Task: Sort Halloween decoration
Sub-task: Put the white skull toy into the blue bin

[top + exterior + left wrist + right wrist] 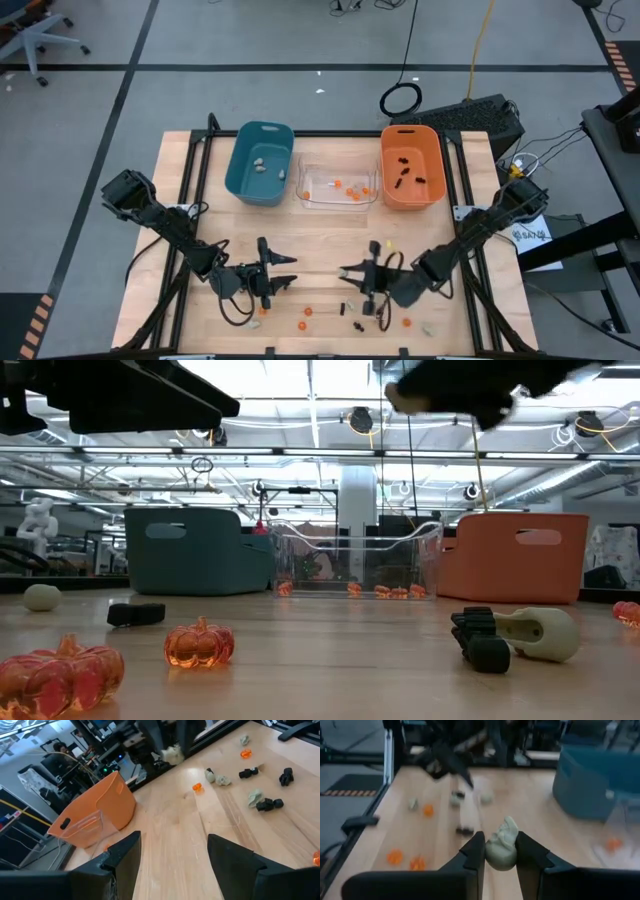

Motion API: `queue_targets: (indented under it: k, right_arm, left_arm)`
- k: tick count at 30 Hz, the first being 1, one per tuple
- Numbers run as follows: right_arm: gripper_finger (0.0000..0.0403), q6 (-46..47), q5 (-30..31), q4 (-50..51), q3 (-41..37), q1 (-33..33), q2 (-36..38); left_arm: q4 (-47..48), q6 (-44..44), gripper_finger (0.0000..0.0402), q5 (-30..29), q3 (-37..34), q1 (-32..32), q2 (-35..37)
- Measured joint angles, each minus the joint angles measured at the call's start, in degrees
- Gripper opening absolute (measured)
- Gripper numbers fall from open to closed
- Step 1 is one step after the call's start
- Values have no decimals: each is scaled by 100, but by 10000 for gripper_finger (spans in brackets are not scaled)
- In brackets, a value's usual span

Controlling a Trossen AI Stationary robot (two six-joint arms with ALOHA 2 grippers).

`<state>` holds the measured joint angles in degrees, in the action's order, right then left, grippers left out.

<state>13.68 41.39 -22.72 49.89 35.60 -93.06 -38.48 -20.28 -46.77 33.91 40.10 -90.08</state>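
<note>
**Holding a pale lump above the counter**

Gripping a pale beige lump (502,849) between both fingers of the right tool (500,851), lifted clear of the wooden counter (320,240), at lower right of centre in the high view. Hovering at lower left of centre, the left tool (172,852), fingers spread apart and nothing between them. Lying scattered along the bottom edge of the counter, small orange pumpkins (199,644), black spidery bits (481,639) and more pale lumps (42,597). Standing in a row along the upper edge of the counter: teal bin (260,163) at left with a few pale lumps inside, clear bin (337,188) in the middle with orange pieces, orange bin (411,166) at right with black pieces.
</note>
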Motion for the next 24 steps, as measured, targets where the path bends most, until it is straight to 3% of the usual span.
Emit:
queue_targets:
  k: [5,17,24]
  right_arm:
    - [59,-782,-367,-1091,0,-470,-207]
    - [59,-1406,-2499,-3194,-1,-1160,-1401]
    - [59,-1631,-2674,-3425,0,-1196,-1563]
  left_arm:
    - [-3,-53,228,-1,0,0,0]
    - [-7,-284,228,-41,0,4,0]
    - [-4,-316,228,-41,0,4,0]
